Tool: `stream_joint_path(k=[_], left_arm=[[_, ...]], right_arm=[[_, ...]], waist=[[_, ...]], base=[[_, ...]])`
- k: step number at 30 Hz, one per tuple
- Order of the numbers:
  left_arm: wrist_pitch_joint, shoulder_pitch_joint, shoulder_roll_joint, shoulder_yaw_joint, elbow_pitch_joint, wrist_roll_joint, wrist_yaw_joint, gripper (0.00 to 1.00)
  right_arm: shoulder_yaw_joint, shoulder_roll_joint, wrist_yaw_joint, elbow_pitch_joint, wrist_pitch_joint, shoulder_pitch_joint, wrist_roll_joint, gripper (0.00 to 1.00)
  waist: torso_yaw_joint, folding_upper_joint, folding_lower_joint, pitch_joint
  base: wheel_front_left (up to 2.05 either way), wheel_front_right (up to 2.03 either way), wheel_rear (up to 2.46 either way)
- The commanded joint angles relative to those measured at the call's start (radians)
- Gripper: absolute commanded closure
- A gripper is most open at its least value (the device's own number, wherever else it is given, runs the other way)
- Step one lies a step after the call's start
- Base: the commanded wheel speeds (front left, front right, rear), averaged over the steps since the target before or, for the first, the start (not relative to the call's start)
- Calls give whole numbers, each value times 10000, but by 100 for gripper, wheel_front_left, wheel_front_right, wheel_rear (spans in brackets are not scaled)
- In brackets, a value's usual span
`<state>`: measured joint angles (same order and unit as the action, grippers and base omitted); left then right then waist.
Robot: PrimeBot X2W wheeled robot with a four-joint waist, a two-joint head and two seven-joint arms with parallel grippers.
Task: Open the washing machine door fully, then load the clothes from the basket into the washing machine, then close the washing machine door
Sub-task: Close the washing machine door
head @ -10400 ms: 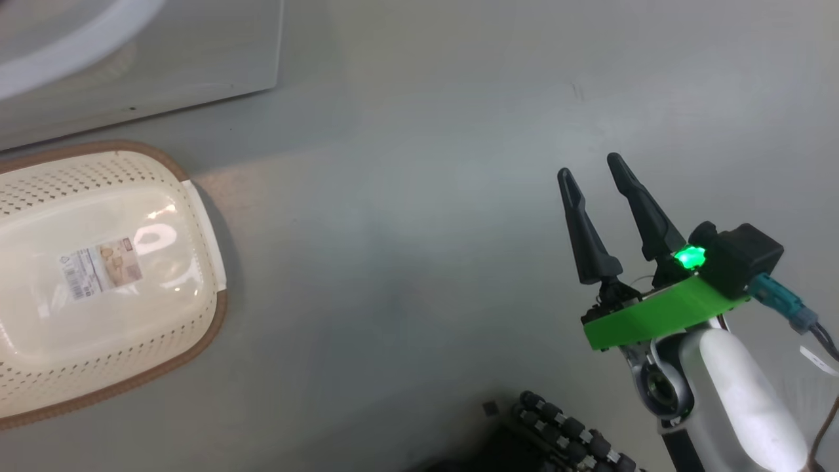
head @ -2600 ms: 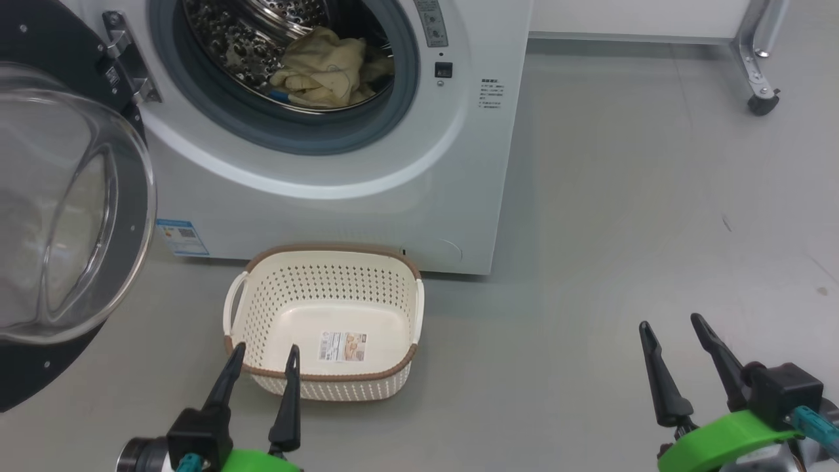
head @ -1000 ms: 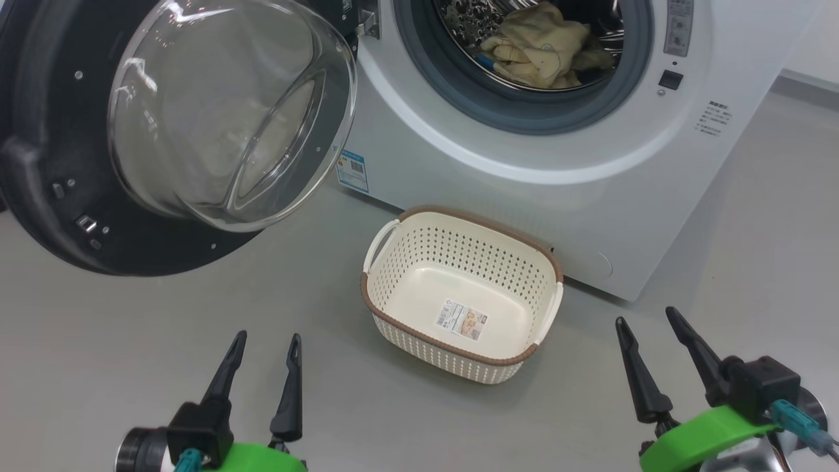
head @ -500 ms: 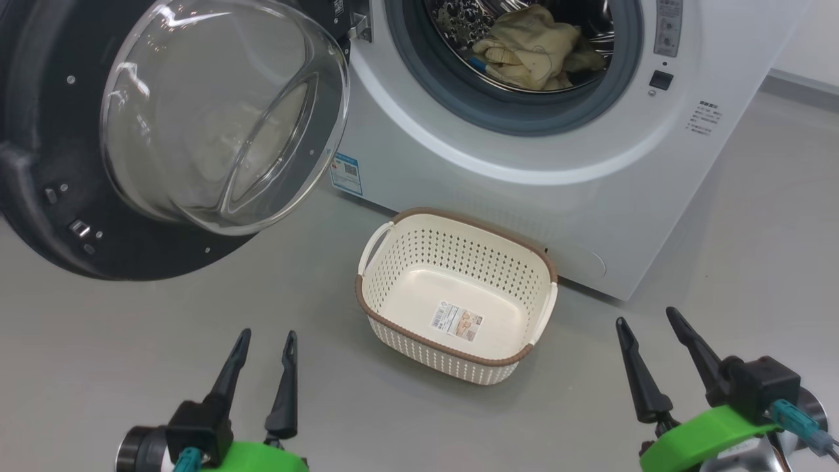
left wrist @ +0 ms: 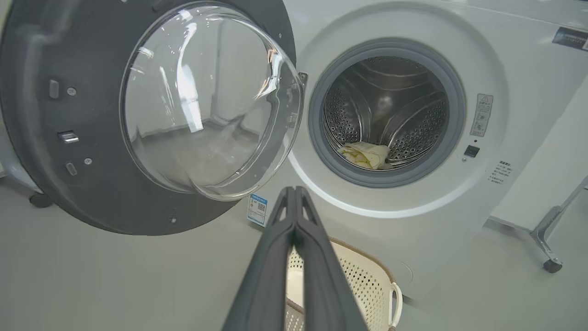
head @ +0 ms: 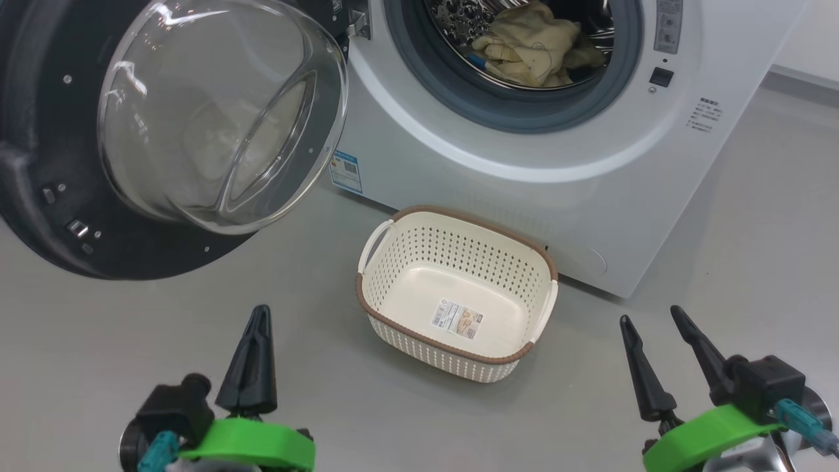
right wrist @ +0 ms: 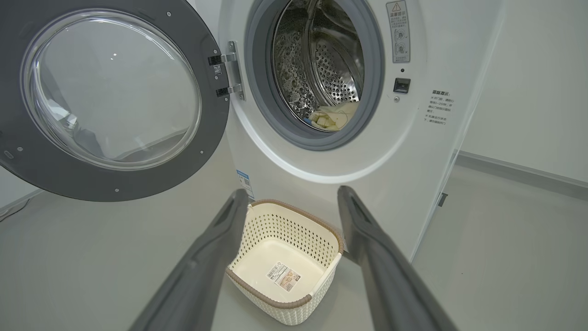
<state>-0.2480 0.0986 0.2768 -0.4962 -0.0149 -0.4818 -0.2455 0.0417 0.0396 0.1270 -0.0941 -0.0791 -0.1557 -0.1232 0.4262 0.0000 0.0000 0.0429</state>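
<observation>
Already we have the door (head: pixel 39 131) open and the clothes (head: pixel 524 46), seemingly all, inside the washer (head: pixel 577 196); the basket (head: pixel 452 252) sits empty. Closing remains; left tool (head: pixel 260 314) pinched together on nothing, right tool (head: pixel 651 314) spread wide, empty.

Labels in view, but no wording sharp enough to read.
On the washing machine (head: pixel 524 196) front: a blue label (head: pixel 345 172) with a square code at the lower corner, a grey warning sticker (right wrist: pixel 398 30) headed by a triangle sign beside the drum opening, and a small text block (right wrist: pixel 440 107) lower down. The basket (head: pixel 419 255) floor carries a paper sticker (head: pixel 457 319), its print blurred.
</observation>
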Motion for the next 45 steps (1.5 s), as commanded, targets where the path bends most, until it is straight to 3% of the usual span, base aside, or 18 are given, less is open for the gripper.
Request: stream_joint_path(k=[1,11,15,16,21,25,35,45], left_arm=[[-136,417,-79,610,-489,-375,-304,100],[-126,267,-887,2009,-1218,-4275,2856,100],[-5,266,-1150,2532,-1576,-6473,3557,100],[-5,266,-1150,2532,-1576,-6473,3557,100],[147,212,-1033,3238,-2121,-8673,3744,100],[142,175,-734,3680,-2427,-9528,3757,100],[25,603,-240,4819,-2186,-10500,3761,100],[410,1895,720,6033,-573,-11307,3761,100]], right_arm=[[167,106,37,-399,-51,424,21,0],[194,106,37,-479,25,489,63,0],[197,106,37,-469,43,491,53,0],[197,106,37,-469,43,491,53,0],[154,106,37,-481,56,457,37,0],[138,106,37,-489,61,441,38,0],[55,106,37,-637,198,447,127,0],[53,106,37,-836,396,450,268,0]], waist=[[15,0,0,8],[7,0,0,89],[-58,0,0,78],[-58,0,0,78],[-108,0,0,66],[-121,0,0,61],[87,0,0,222],[198,0,0,342]], base=[[0,0,0],[0,0,0],[0,0,0],[0,0,0],[0,0,0],[0,0,0],[0,0,0],[0,0,0]])
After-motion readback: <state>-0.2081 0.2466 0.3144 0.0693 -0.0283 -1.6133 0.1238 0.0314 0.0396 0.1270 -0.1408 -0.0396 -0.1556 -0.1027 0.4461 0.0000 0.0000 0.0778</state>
